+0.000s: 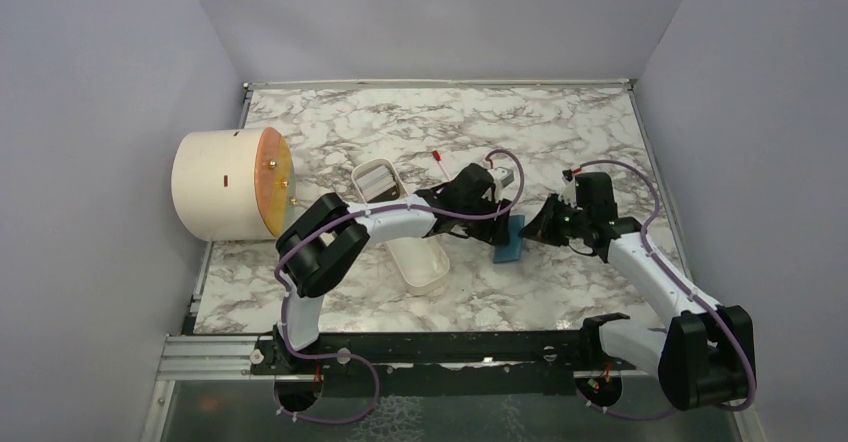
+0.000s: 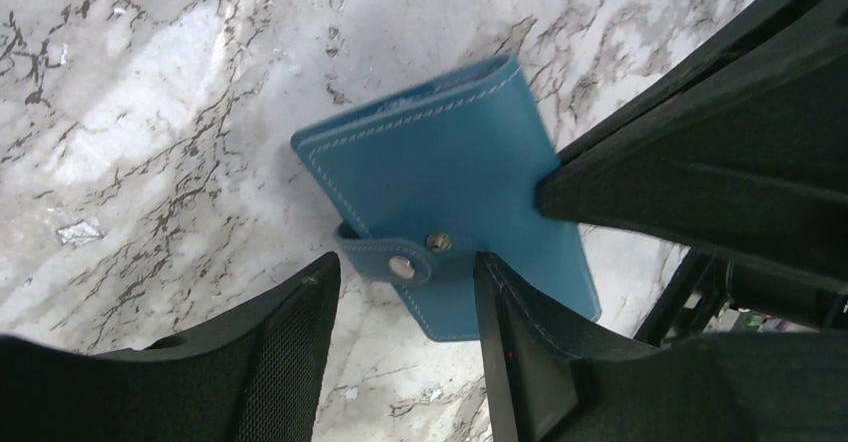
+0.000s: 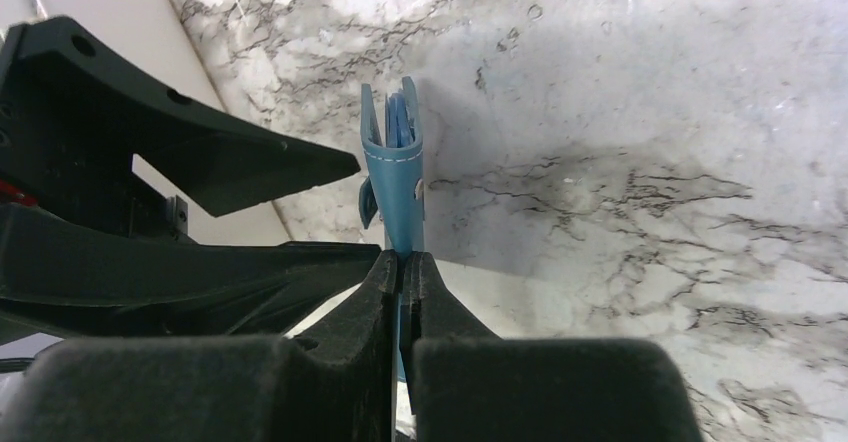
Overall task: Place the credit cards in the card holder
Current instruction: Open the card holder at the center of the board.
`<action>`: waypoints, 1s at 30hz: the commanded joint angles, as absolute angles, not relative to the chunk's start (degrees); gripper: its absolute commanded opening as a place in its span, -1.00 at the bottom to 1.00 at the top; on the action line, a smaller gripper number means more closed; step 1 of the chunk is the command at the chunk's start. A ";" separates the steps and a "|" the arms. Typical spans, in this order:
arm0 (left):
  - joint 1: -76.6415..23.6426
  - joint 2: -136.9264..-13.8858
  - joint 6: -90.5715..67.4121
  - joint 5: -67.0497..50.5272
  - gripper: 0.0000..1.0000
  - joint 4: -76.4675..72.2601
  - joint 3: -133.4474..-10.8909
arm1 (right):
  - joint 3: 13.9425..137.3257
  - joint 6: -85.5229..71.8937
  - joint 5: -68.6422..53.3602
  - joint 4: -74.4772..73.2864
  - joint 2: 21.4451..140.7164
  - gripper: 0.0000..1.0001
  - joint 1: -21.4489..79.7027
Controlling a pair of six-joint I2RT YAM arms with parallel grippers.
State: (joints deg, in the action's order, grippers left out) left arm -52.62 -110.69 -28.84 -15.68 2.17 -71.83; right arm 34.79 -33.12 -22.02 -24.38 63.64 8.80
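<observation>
Right wrist view: the right gripper [image 3: 402, 262] has its two fingers pressed together on the near edge of the teal card holder [image 3: 393, 177]. It holds the card holder on edge over the marble table [image 3: 650, 112], with the panels a little apart at the far end. I cannot tell whether credit cards sit between them. In the left wrist view the left gripper [image 2: 405, 307] is spread wide, one finger on each side of the snap strap [image 2: 400, 259]. A long white tray [image 1: 375, 177] lies near, to the left.
</observation>
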 commanded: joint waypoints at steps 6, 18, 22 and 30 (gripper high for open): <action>-52.91 -113.58 -26.49 -15.33 0.10 2.31 -75.66 | 33.18 -34.86 -26.64 -21.48 63.37 -0.98 9.00; -52.84 -113.53 -23.22 -10.36 -0.48 7.01 -74.71 | 33.81 -33.77 -21.83 -22.82 65.36 -0.98 8.97; -52.88 -112.66 -23.56 -12.47 -1.00 7.72 -74.87 | 34.64 -33.38 -16.97 -23.28 67.69 -0.96 8.97; -52.05 -108.66 -28.16 -19.05 -1.00 6.80 -75.88 | 40.02 -30.02 -14.88 -27.70 71.87 -0.18 9.04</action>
